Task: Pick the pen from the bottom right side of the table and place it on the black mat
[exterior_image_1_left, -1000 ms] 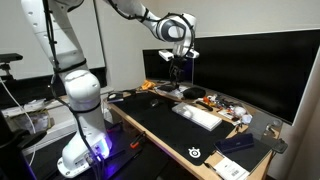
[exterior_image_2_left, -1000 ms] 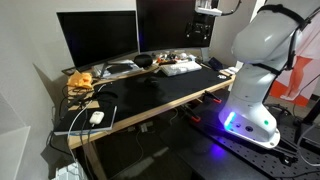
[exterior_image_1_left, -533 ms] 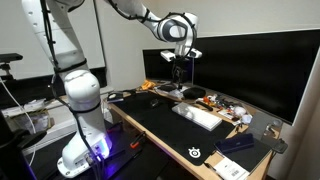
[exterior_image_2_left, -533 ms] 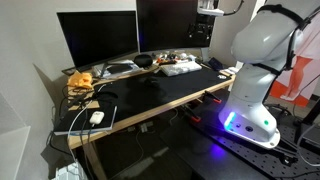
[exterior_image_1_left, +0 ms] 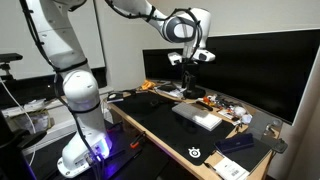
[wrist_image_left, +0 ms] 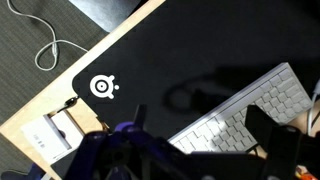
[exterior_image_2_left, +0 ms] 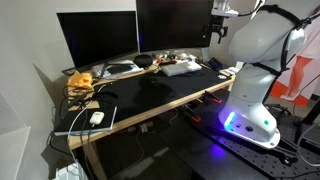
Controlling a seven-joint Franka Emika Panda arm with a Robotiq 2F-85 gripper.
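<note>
My gripper (exterior_image_1_left: 189, 57) hangs high above the table (exterior_image_1_left: 128, 122), over the far end of the keyboard (exterior_image_1_left: 197, 117); it also shows in an exterior view (exterior_image_2_left: 216, 27). In the wrist view the gripper (wrist_image_left: 196, 142) is open and empty, with one finger (wrist_image_left: 268, 128) over the keyboard (wrist_image_left: 250, 105). The black mat (exterior_image_1_left: 165, 130) covers most of the table, with its white logo (exterior_image_1_left: 197, 153) near the front corner; the wrist view shows the mat (wrist_image_left: 190, 50) and its logo (wrist_image_left: 103, 87). I cannot pick out the pen; a thin dark stick (wrist_image_left: 64, 127) lies on a white card.
Two large monitors (exterior_image_1_left: 250, 65) stand along the table's back edge. Small clutter (exterior_image_1_left: 225, 105) lies behind the keyboard. A smaller black pad (exterior_image_1_left: 236, 143) and a white card (exterior_image_1_left: 232, 169) sit at the near corner. A white cable (wrist_image_left: 45, 45) lies on the floor.
My gripper has shifted sideways along the table, farther over the keyboard. Nothing on the table has moved.
</note>
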